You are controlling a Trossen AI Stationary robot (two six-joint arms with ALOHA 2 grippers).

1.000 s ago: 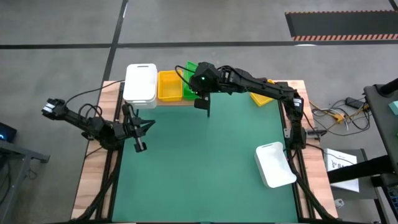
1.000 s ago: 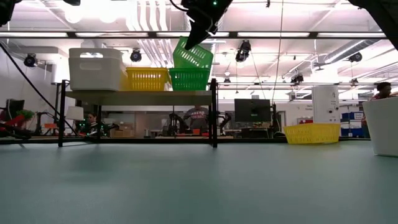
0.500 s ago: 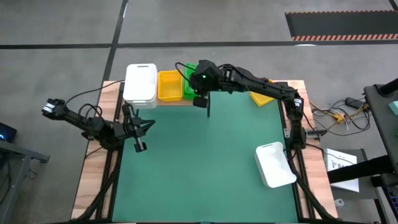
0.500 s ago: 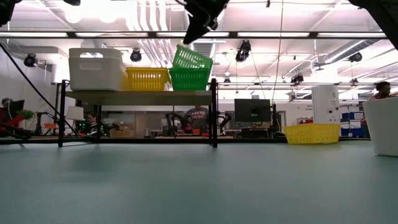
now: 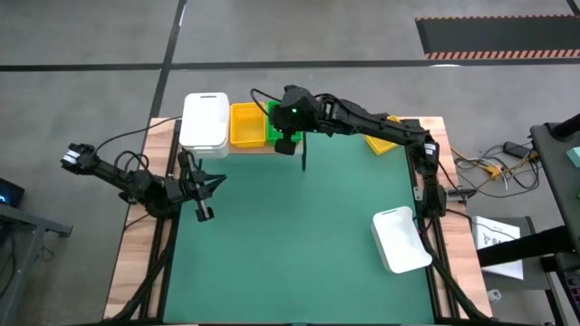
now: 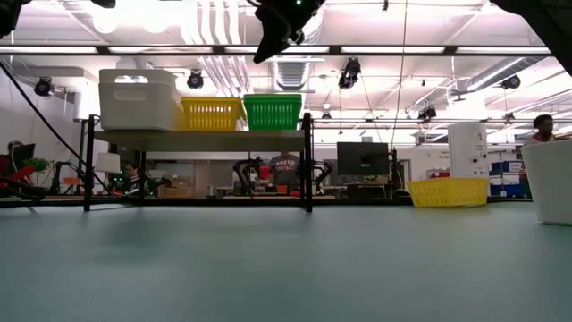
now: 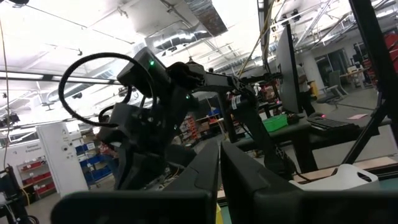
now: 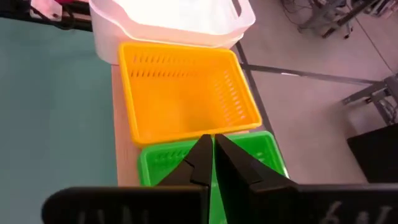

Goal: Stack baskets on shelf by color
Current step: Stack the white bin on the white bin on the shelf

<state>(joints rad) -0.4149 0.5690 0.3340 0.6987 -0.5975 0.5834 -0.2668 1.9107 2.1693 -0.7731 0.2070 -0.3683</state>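
On the wooden shelf (image 6: pixel 201 139) at the table's far edge stand, side by side, a white basket (image 5: pixel 204 122), a yellow basket (image 5: pixel 246 125) and a green basket (image 6: pixel 273 112), which rests level. My right gripper (image 8: pixel 211 140) is shut and empty. It hovers above the green basket (image 8: pixel 161 165), its fingertips (image 6: pixel 261 55) clear of the rim. My left gripper (image 5: pixel 204 213) is shut and empty over the table's left part. Another yellow basket (image 5: pixel 381 142) and a white basket (image 5: pixel 401 240) rest on the table.
The yellow basket on the table lies near the far right corner (image 6: pixel 447 191). The white one stands near the right edge (image 6: pixel 550 179). The green mat (image 5: pixel 299 244) between them and the shelf lies bare. The shelf's black posts (image 6: pixel 308 161) stand at its ends.
A green basket that hung tilted from my right gripper, one end raised, has dropped level onto the shelf. My right gripper has let it go and now stands above it, shifted slightly toward the table's left.
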